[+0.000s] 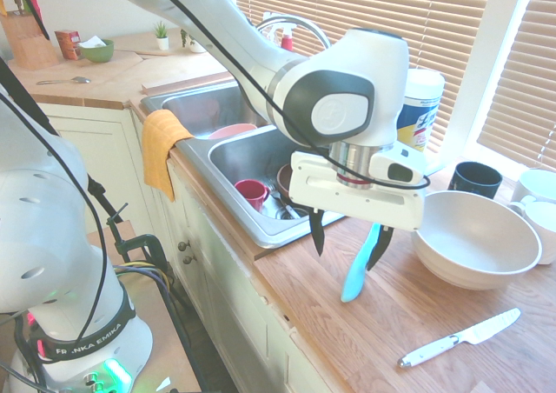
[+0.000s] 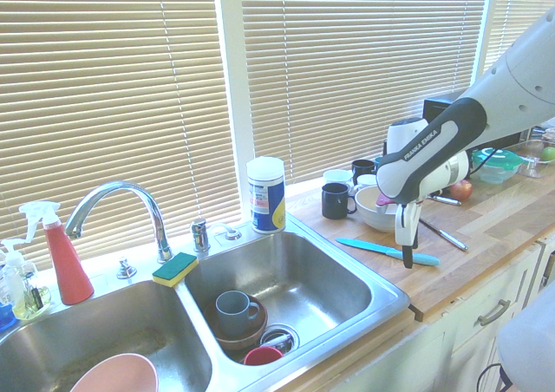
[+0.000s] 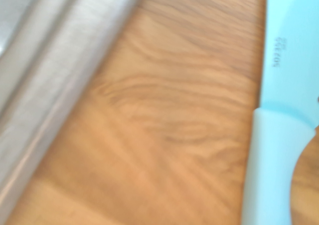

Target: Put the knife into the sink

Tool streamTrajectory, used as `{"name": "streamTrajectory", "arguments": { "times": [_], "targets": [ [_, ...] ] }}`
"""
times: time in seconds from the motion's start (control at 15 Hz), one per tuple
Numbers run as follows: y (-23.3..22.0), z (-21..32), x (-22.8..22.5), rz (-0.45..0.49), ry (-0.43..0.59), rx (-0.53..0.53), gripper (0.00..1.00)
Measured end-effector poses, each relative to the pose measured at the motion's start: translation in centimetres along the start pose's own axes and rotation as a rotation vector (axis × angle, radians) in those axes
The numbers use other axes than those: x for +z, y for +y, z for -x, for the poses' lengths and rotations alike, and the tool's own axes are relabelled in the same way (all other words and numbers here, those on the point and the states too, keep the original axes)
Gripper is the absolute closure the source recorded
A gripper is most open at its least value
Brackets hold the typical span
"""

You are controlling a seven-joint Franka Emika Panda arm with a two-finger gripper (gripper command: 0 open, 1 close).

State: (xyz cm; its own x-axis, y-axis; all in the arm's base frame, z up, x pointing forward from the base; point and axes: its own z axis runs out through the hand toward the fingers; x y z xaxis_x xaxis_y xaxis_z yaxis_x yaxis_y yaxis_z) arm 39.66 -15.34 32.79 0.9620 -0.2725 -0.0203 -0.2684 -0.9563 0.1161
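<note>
Knife: the turquoise knife [image 1: 358, 271] lies flat on the wooden desk [image 1: 408, 319], between the sink and the cream bowl, untouched.
Knife up close: the wrist view shows its blade and handle [image 3: 279, 135] beside bare wood, with the steel rim at the far side.
Fingers: spread wide and empty, pointing straight down; the gripper [image 1: 347, 236] hangs over the knife, one finger near the blade, the other toward the sink.
Sink: the sink [image 2: 347, 314] sits just beside the knife; its near basin holds a grey mug, a brown bowl and a red cup.
Step in hand: the approach to grasp, as I judge it.
Doing it well: centre the fingers across the knife's narrow width, preferably at the handle, and lower until the tips almost meet the wood before closing. The knife is thin and flat, so a shallow pinch may slip.
Nearby: the cream bowl [image 1: 476, 236] and a white-handled knife [image 1: 460, 336] lie well clear; leave both alone.
Release: aim for open basin floor, away from the crockery.
</note>
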Motion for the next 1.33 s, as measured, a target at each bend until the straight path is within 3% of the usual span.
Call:
{"name": "streamTrajectory", "arguments": {
  "times": [0.4, 0.47, 1.33],
  "targets": [
    [0.1, -1.6, 0.8, -0.042, 0.022, 0.050, 0.00],
    [0.0, -1.8, 0.9, -0.045, 0.023, 0.052, 1.00],
    [-0.1, -3.0, 1.4, -0.067, 0.033, 0.068, 1.00]
  ]
}}
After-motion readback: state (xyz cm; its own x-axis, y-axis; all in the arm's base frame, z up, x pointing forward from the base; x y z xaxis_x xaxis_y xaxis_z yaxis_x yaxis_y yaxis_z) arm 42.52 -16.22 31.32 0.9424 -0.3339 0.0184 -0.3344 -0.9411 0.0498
